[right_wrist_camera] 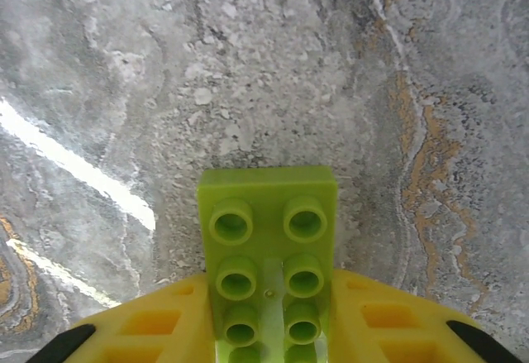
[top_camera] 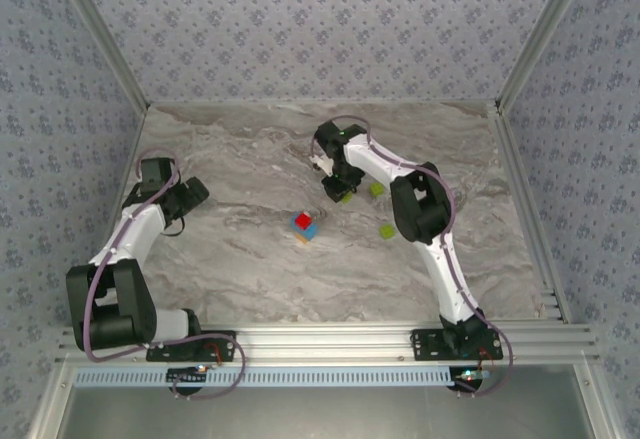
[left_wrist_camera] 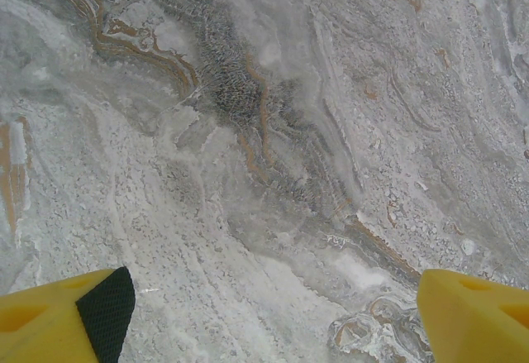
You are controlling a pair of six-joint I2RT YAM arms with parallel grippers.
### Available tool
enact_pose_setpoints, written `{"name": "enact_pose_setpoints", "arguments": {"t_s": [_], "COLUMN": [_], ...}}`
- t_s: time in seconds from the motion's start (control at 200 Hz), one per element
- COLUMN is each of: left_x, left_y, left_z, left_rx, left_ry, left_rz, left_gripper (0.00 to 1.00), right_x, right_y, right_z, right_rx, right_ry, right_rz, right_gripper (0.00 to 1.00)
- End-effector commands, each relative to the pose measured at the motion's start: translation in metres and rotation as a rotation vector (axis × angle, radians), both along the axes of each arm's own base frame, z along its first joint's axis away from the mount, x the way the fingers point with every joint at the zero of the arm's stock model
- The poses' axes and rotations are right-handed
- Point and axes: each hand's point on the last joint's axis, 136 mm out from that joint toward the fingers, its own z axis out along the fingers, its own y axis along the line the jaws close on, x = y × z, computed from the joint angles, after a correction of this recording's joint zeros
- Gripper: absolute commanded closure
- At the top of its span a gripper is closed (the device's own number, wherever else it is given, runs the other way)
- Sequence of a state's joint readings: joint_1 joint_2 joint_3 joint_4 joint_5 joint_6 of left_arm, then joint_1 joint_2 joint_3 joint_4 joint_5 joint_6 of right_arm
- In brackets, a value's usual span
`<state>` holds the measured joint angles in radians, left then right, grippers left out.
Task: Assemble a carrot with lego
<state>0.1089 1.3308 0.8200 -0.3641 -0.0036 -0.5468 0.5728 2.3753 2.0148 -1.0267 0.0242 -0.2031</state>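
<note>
Table (top_camera: 250,279) — grey marble-veined, glossy. Stack (top_camera: 303,225) of square studded plastic sits mid-table, red over blue, orange at the base. Right gripper (right_wrist_camera: 269,301): yellow fingers clamped on a lime brick (right_wrist_camera: 266,206), oblong, two rows of hollow studs. Near loose brick (top_camera: 386,230) and far loose brick (top_camera: 377,189), both lime, lie right of the stack. Left gripper (left_wrist_camera: 273,309) — fingers wide apart over bare table.

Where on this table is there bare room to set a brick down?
Free: the marble between the left gripper and the brick stack, and the strip along the back wall. Crowded: around the right gripper, shut on a lime brick, with two loose lime bricks nearby.
</note>
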Motion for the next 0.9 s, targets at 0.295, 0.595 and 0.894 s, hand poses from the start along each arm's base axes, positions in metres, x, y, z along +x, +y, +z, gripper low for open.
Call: {"name": "enact_pose_setpoints", "arguments": {"t_s": [0.295, 0.595, 0.894], "left_x": [0.002, 0.001, -0.002], "left_y": [-0.003, -0.004, -0.004], "left_z": [0.010, 0.009, 0.016], "left_rx": [0.005, 0.002, 0.008], "left_ry": [-0.026, -0.026, -0.038], "left_rz": [-0.020, -0.021, -0.023], "left_gripper": [0.10, 0.10, 0.10], "right_x": [-0.029, -0.088, -0.116], "right_y": [-0.001, 0.018, 0.067], "right_z": [0.057, 0.121, 0.125], "right_rx": [0.044, 0.092, 0.120], "right_ry": [-0.023, -0.016, 0.024], "right_rz": [-0.122, -0.037, 0.059], "right_gripper": [0.71, 0.70, 0.69]}}
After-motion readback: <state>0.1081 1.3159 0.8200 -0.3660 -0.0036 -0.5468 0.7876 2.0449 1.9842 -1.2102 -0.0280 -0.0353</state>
